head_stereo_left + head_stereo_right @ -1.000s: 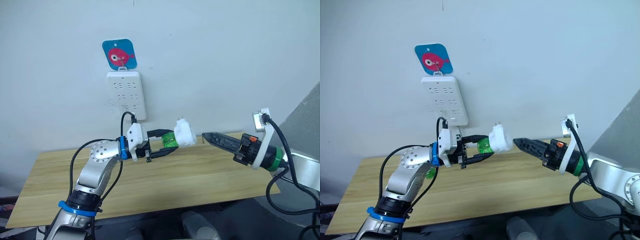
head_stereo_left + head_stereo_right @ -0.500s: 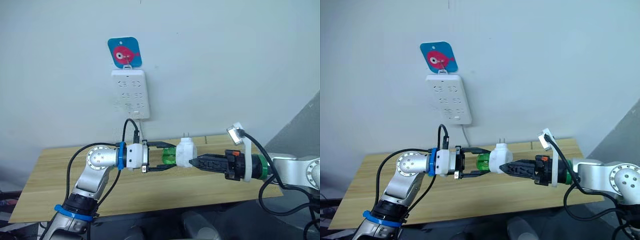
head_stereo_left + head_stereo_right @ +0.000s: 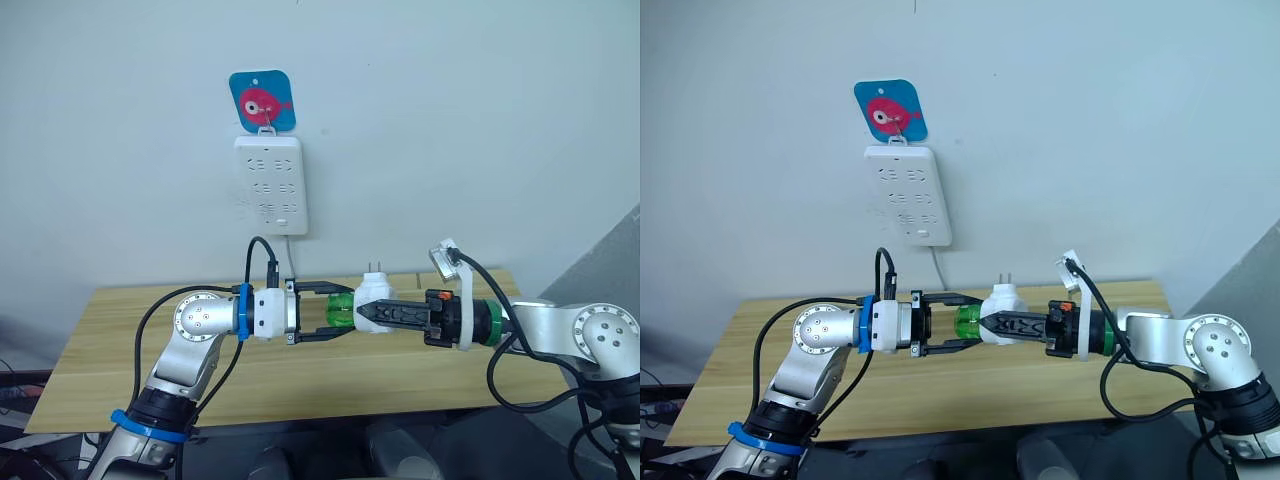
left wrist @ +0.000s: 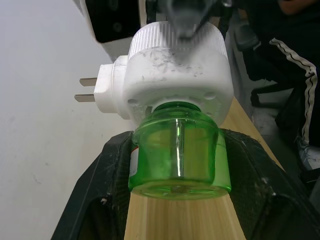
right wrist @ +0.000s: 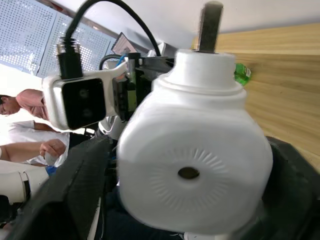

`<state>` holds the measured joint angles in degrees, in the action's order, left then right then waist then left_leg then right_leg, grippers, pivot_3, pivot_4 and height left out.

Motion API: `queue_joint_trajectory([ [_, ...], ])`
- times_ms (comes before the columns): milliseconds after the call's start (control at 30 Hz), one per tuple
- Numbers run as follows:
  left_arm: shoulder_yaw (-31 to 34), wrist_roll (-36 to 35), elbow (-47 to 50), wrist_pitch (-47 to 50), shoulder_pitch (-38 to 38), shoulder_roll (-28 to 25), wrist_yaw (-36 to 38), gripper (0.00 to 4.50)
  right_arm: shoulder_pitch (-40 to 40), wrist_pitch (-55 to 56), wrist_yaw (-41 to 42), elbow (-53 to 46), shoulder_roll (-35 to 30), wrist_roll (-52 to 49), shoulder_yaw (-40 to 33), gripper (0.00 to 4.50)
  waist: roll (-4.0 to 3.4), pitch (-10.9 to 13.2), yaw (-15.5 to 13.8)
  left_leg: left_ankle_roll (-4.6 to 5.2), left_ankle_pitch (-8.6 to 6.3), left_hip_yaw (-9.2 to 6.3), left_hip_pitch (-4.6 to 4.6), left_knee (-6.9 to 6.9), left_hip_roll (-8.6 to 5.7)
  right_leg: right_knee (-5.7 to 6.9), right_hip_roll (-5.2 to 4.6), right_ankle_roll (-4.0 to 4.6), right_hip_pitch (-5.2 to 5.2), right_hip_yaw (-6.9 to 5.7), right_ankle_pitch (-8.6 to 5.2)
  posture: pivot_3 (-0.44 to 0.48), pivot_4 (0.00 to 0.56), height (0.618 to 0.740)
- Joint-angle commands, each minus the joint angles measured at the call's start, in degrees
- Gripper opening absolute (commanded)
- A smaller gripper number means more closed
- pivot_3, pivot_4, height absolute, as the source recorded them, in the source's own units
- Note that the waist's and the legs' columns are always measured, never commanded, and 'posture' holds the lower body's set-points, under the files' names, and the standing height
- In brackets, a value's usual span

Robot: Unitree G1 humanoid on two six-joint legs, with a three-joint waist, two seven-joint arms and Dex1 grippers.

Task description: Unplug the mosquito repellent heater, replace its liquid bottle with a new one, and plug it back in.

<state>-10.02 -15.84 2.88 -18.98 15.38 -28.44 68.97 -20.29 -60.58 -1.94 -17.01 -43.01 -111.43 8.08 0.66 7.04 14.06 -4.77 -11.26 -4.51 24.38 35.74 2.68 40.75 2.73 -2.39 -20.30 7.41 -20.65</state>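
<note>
The white mosquito repellent heater (image 3: 373, 292) hangs in the air above the wooden table (image 3: 420, 370), prongs pointing up, round vent hole (image 5: 188, 173) facing my right wrist. A green liquid bottle (image 3: 338, 312) is screwed into its left end. My left gripper (image 3: 345, 311) is shut on that bottle, one black finger (image 4: 102, 190) on each side. My right gripper (image 3: 362, 312) comes in from the right and is closing on the heater, its fingers (image 5: 85, 185) flanking the white body.
A tall white power strip (image 3: 272, 185) hangs on the wall under a blue fish hook (image 3: 263, 100), up and left of the heater. Something small and green (image 5: 242, 74) lies on the table. A person (image 5: 30, 102) sits behind the left arm.
My right gripper has moved left and now has the heater between its fingers. The left gripper keeps its hold on the bottle. The camera has shifted a little.
</note>
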Motion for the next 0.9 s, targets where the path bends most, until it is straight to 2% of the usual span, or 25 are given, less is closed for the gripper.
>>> queue_joint_trajectory([
  [33,-0.47,-0.42,2.43,0.69,0.41,0.04,-1.13,2.26,-2.05,-0.19,0.75,-1.63,1.18,-1.57,-0.47,3.08,0.0,0.01,0.01,0.0,0.0,0.0,0.0,0.0,0.0,0.0,0.0,0.0,0.0,0.0,0.0,-0.236,0.086,0.733],
  [100,-0.66,-1.28,3.12,1.98,0.32,-0.39,-0.78,2.26,-2.26,-0.44,0.8,-1.55,1.33,-1.57,-0.56,3.02,0.01,0.02,0.01,0.0,0.0,0.0,0.0,0.0,0.0,0.01,0.0,0.0,0.0,0.0,0.0,-0.236,0.086,0.733],
  [233,-1.71,-7.31,8.63,13.96,0.61,-3.8,2.52,2.26,-3.56,-2.08,2.81,-2.33,0.29,-1.57,-0.55,3.02,-0.02,0.13,0.07,0.0,0.0,-0.01,0.0,-0.01,0.01,0.02,0.0,0.0,-0.01,0.0,0.0,-0.234,0.087,0.733],
  [400,-2.36,-21.74,13.2,49.58,5.57,-13.37,4.18,2.26,-4.56,-4.72,9.56,-6.43,-0.94,3.54,-1.32,3.02,0.03,0.25,0.08,0.0,0.0,-0.12,0.02,0.0,0.02,0.05,0.03,0.0,-0.03,-0.11,0.0,-0.238,0.081,0.733],
  [433,-2.82,-24.21,12.83,55.23,6.96,-15.72,6.21,2.26,-4.75,-5.09,11.12,-7.18,-1.06,5.07,-1.44,3.02,0.04,0.26,0.09,0.0,0.0,-0.12,0.01,0.0,0.01,0.05,0.02,0.0,-0.03,-0.12,0.0,-0.239,0.08,0.733],
  [500,-3.11,-26.78,12.18,60.67,8.97,-17.79,8.14,2.26,-4.92,-5.63,13.96,-8.54,-1.29,8.0,-1.53,3.02,0.03,0.27,0.1,0.0,0.0,-0.13,0.01,-0.02,0.02,0.05,0.05,0.0,-0.05,-0.15,-0.01,-0.243,0.078,0.733],
  [733,-0.06,-28.02,10.22,59.88,9.56,-14.98,8.14,2.26,-4.03,-4.5,16.39,-9.64,-0.69,10.86,-1.71,3.02,0.05,0.28,0.06,0.0,0.0,-0.12,0.1,-0.03,0.02,0.01,0.05,0.0,-0.14,-0.15,-0.01,-0.247,0.076,0.733],
  [800,-0.33,-25.23,9.71,56.2,8.84,-14.85,8.53,3.0,-3.56,-3.97,15.62,-9.29,-0.56,10.23,-1.93,3.02,0.05,0.28,0.07,-0.01,0.0,-0.11,0.11,-0.03,0.02,0.01,0.04,0.0,-0.15,-0.14,-0.01,-0.244,0.074,0.733],
  [900,0.23,-19.4,9.56,45.58,6.17,-14.03,8.77,3.88,-2.33,-3.04,14.12,-8.29,-0.95,8.78,-2.6,3.02,0.05,0.28,0.05,-0.01,0.0,-0.1,0.12,-0.03,0.02,0.01,0.04,0.0,-0.16,-0.13,-0.01,-0.241,0.073,0.733],
])
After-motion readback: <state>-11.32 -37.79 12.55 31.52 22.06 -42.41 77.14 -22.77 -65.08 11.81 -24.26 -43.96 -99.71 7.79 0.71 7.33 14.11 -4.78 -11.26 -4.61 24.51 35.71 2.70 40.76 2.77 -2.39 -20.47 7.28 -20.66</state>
